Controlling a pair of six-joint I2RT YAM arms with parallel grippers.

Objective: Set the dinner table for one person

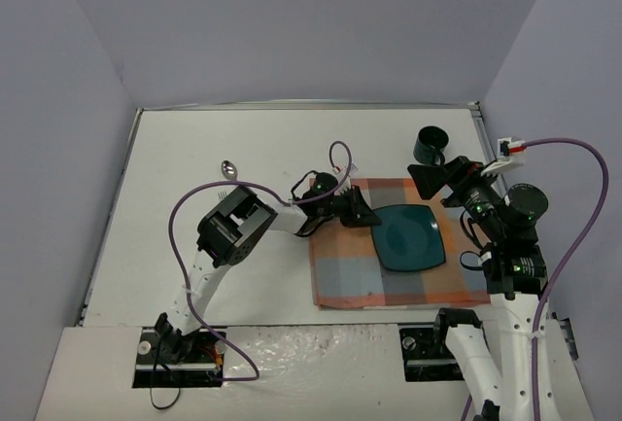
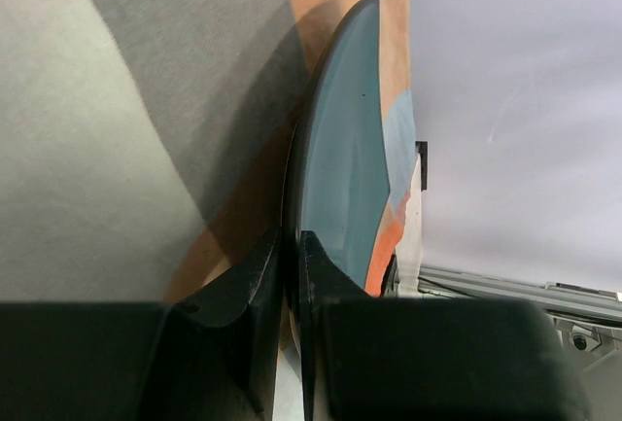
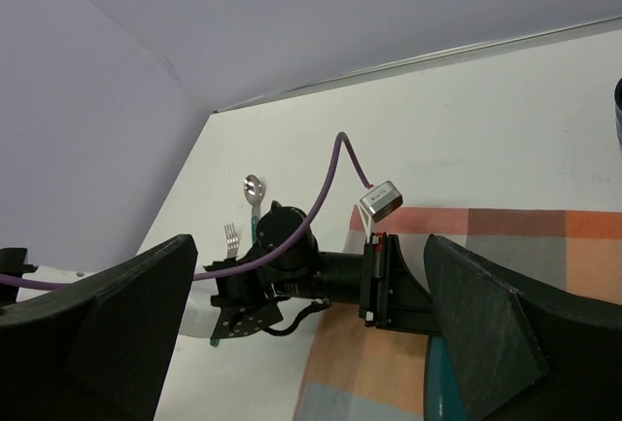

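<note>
A teal square plate (image 1: 408, 236) lies on the orange-and-blue-grey plaid cloth (image 1: 350, 280), on the white dinner table (image 1: 243, 139). My left gripper (image 1: 365, 215) is shut on the plate's left rim; in the left wrist view the jaws (image 2: 290, 242) pinch the plate's edge (image 2: 340, 139). My right gripper (image 1: 439, 180) is open and empty over the cloth's far right corner, next to a dark mug (image 1: 430, 146). In the right wrist view its fingers (image 3: 126, 324) stand wide apart. A spoon (image 1: 228, 167) and a fork (image 3: 231, 237) lie on the table, just beyond the left arm.
Grey walls enclose the table on three sides. A purple cable (image 1: 180, 236) loops off the left arm over the table's left half. The right arm's cable (image 1: 583, 197) hangs past the right edge. The spoon also shows in the right wrist view (image 3: 253, 188).
</note>
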